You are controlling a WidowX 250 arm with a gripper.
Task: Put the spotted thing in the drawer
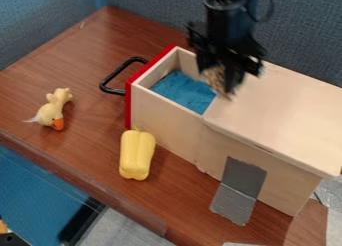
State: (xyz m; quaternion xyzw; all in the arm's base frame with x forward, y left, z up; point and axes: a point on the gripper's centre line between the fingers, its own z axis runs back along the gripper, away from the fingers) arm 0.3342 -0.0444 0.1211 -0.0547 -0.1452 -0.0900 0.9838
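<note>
My end effector (221, 76) grips the spotted thing (214, 79) above the drawer (163, 109); I judge it light and soft, best held mid-body with a gentle squeeze.

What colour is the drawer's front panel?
The drawer's front panel is red, seen best in the camera view.

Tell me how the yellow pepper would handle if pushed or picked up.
The yellow pepper looks like smooth molded plastic, so it is probably stiff and a little slippery. Lying on its side, its long rounded body would likely roll if pushed sideways, though its lobes might stop it early.
</note>
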